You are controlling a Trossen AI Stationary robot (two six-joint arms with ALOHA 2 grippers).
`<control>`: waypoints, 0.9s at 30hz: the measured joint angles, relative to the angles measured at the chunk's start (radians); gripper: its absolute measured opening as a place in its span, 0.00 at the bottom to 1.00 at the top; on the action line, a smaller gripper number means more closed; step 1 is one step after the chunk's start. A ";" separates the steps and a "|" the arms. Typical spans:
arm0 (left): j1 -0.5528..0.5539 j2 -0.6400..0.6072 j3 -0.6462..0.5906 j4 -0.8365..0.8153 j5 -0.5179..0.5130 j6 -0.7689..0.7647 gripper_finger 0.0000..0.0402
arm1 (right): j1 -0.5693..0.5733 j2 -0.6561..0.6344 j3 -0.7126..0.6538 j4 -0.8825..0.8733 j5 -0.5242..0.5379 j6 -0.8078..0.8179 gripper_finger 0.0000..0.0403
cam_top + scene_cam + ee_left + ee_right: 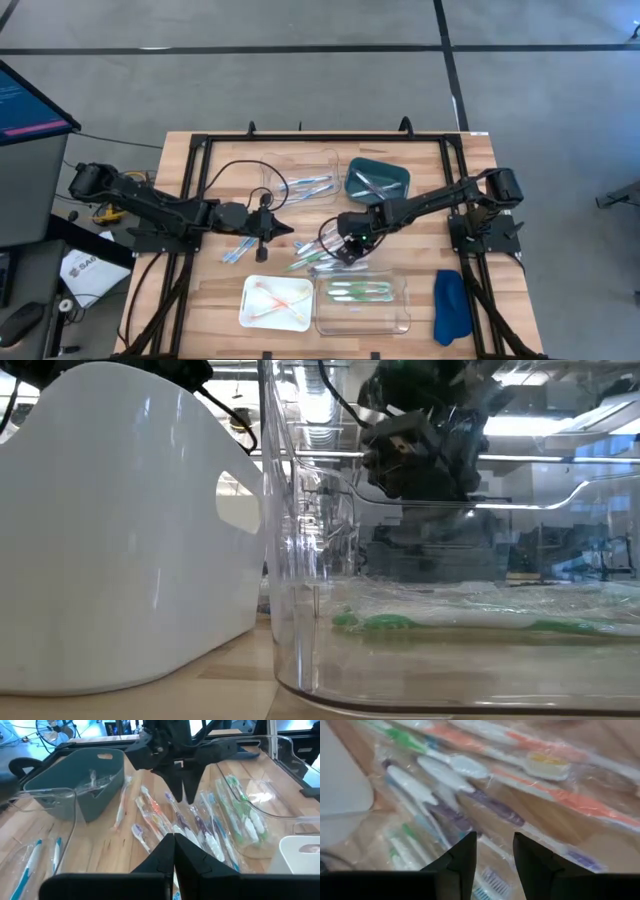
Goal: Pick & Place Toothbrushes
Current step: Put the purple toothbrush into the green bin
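clear tray [300, 650] wall and white tray [120, 560] fill the low view, closest to the lens; green toothbrushes [385, 623] lie flat inside the clear one, long axis across the view. sorting looks to be by colour: orange-pink ones in the white tray [275, 301], green in the clear tray [361, 304], pale ones in the teal bin [377, 181], blue in the far clear tray [300, 180]. loose pile of wrapped toothbrushes [320, 256] sits mid-surface between the arms, just behind the two near trays. in the right wrist view the pile [485, 795] lies roughly parallel, with a purple-handled one passing by the finger gap. right end effector [493, 862] hovers directly over the pile, fingers part-open with a narrow gap, nothing between them; likely lining up a pinch across a handle. left end effector [173, 851] is closed and empty, parked beside the pile, pointing toward it. blue cloth [451, 306] lies at the near right corner of the wooden surface [470, 180].
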 joint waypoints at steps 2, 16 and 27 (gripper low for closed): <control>0.000 0.000 -0.003 0.011 0.001 0.000 0.00 | -0.001 0.000 0.000 -0.007 0.028 0.002 0.30; 0.000 0.000 -0.003 0.054 0.036 -0.007 0.00 | -0.003 0.000 -0.006 -0.006 0.031 0.000 0.31; 0.000 0.000 -0.003 0.060 0.036 -0.007 0.00 | 0.004 0.000 -0.013 -0.007 -0.021 0.047 0.31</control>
